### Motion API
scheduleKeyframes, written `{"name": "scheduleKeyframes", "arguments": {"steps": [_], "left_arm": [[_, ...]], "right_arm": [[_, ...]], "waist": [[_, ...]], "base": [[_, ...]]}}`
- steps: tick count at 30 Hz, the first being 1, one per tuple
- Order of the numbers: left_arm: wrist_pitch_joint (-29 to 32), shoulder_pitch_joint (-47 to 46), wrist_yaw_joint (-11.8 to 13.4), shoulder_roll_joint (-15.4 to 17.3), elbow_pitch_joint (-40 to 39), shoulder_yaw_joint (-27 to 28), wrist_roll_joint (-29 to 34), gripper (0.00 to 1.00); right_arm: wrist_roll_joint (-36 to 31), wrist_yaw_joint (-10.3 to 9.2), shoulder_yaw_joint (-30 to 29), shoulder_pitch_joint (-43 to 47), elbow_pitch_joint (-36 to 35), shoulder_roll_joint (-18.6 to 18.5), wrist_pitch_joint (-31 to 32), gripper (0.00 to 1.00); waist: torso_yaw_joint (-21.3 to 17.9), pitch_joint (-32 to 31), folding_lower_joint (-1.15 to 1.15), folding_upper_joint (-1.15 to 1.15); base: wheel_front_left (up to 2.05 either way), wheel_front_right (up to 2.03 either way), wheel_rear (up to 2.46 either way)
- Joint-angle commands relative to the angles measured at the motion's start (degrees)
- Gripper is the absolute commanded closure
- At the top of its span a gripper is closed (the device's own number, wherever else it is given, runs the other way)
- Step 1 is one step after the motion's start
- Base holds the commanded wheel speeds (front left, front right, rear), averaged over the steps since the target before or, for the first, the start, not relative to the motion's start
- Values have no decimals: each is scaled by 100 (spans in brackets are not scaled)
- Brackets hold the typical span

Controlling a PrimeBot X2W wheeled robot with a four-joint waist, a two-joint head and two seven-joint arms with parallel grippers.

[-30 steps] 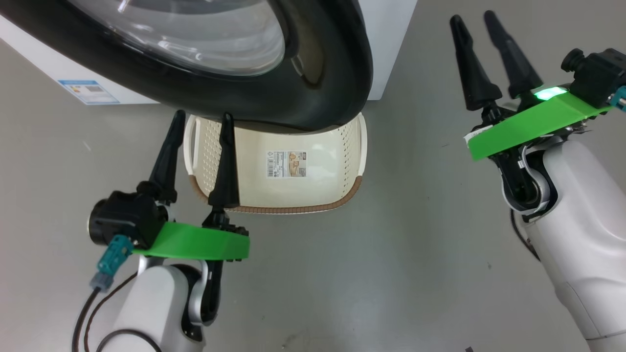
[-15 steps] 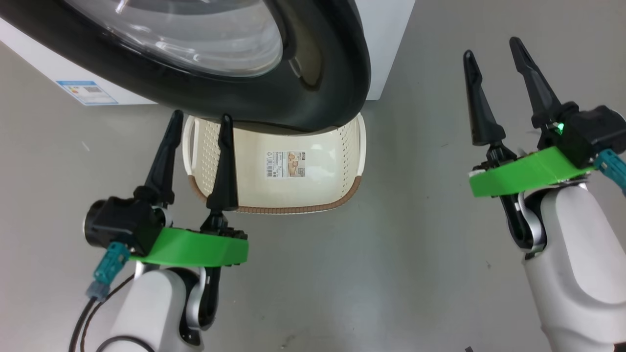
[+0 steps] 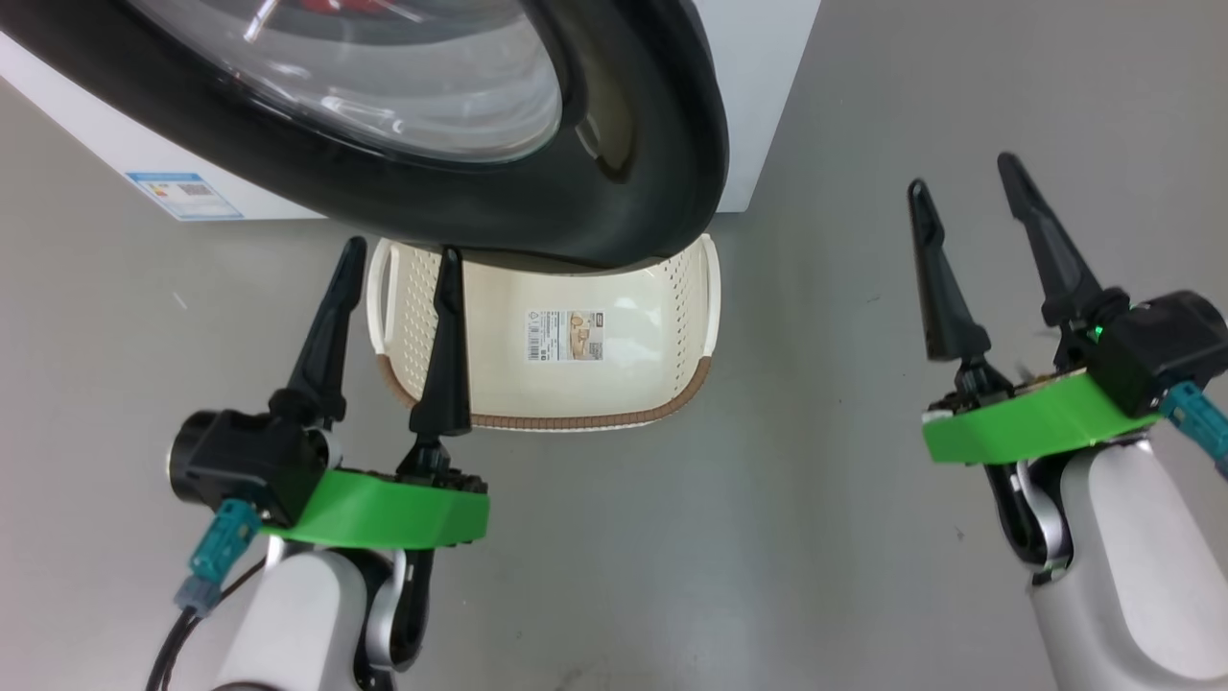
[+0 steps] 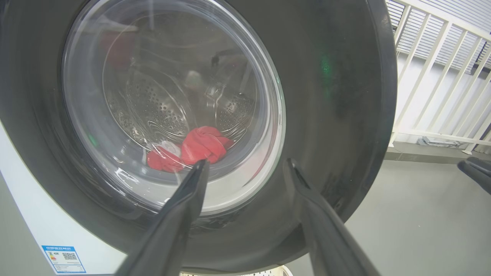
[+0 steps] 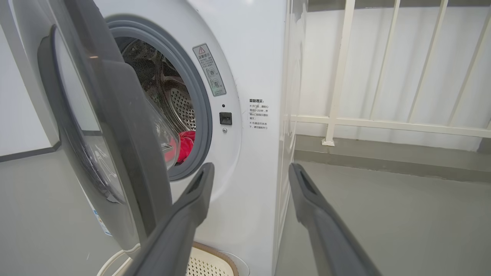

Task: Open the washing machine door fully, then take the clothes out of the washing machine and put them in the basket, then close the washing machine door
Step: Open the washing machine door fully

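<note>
Washing machine door [image 3: 413, 115]: round, glossy black, with a bulging clear window. It fills the upper left of the head view and stands partly swung away from the opening.
Washing machine [image 3: 758, 86]: white box behind the door, upper centre, with a small blue label [image 3: 182, 195] at the left edge.
Clothes [image 4: 199, 147]: red bundle low in the steel drum, seen through the glass at the centre of the left wrist view.
Basket [image 3: 576, 420]: cream with a brown rim, on the grey floor [image 3: 815, 480] at the middle of the head view. Its far edge is hidden under the door, and a paper label lies on its bottom.
Left pincer [image 3: 401, 247]: lower left, fingers spread apart and empty, tips drawn across the basket's left side.
Right pincer [image 3: 961, 171]: right side, fingers spread apart and empty, over bare floor, well apart from the basket.
</note>
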Motion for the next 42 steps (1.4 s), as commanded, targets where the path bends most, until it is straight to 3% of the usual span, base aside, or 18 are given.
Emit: {"name": "scheduleKeyframes", "arguments": {"steps": [1, 25, 26, 27, 28, 29, 35, 42], "left_arm": [[-45, 77, -29, 103, -170, 164, 60, 0], [-45, 146, -43, 103, -200, 213, 114, 0], [-45, 146, -43, 103, -203, 216, 113, 0], [-45, 145, -44, 103, -205, 217, 111, 0], [-45, 144, -47, 103, -205, 217, 108, 0], [-45, 142, -51, 103, -202, 214, 107, 0], [-45, 138, -37, 103, -215, 191, 77, 0], [-45, 128, 1, 103, -265, 170, 84, 0]], "right_arm": [[-12, 26, 147, 157, -202, 46, -34, 0], [314, 26, 184, 570, -366, 46, -35, 0], [318, 26, 184, 559, -362, 46, -35, 4], [351, 26, 194, 543, -357, 46, -35, 39], [380, 26, 209, 527, -336, 46, -35, 60], [426, 26, 225, 514, -291, 46, -35, 100], [1144, 26, 336, 311, -1, 47, -35, 100], [3622, 26, 860, -176, 589, 47, -3, 100]], "waist": [[-6, -26, 0, 0], [-9, -60, 0, 0], [-2, -55, 0, 0], [5, -50, 0, 0], [11, -43, 0, 0], [17, -39, 0, 0], [57, -30, 0, 0], [96, -3, 0, 0]], "base": [[0, 0, 0], [0, 0, 0], [0, 0, 0], [0, 0, 0], [0, 0, 0], [0, 0, 0], [0, 0, 0], [0, 0, 0]]}}
